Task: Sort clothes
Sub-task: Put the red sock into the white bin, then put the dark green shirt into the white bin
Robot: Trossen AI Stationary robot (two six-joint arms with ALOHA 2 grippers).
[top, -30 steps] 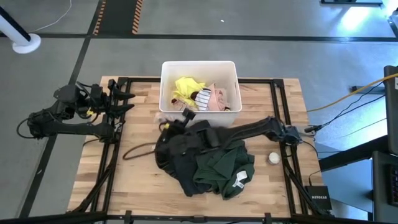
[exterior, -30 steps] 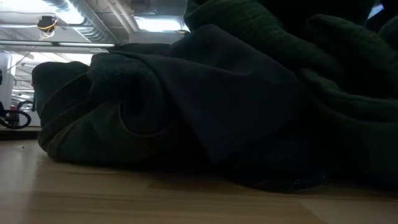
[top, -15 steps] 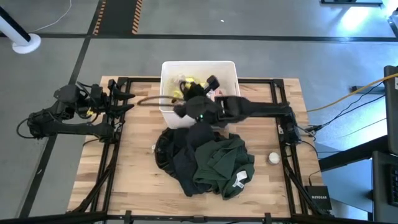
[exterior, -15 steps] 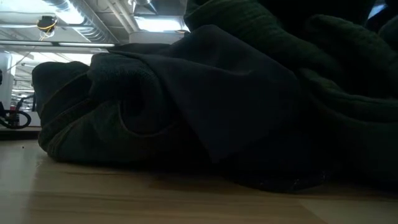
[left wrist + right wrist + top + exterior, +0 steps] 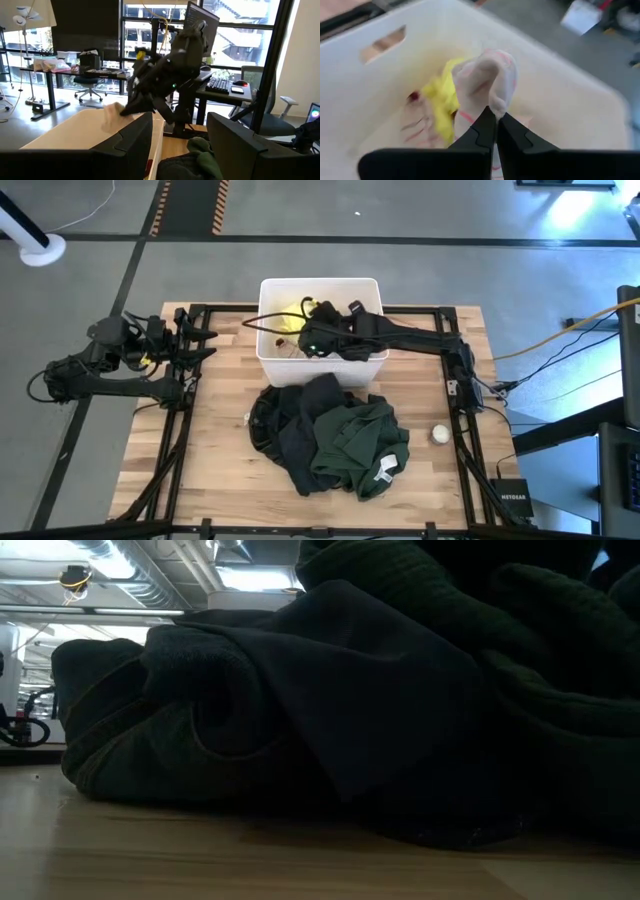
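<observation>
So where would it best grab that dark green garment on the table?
Probably from straight above, pinching a raised fold near the middle of the green garment. It lies crumpled on the black clothes, so its edges are tucked and tangled, while the top ridges stand free. The right gripper is over the bin, shut on a pale cloth.

Dark clothes [image 5: 380,710] heaped on table [image 5: 200,855]

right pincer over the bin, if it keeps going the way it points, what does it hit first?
Probably the yellow garment inside the white bin. The right pincer, shut on a pale pink garment, points down into the bin; depth is unclear.
</observation>
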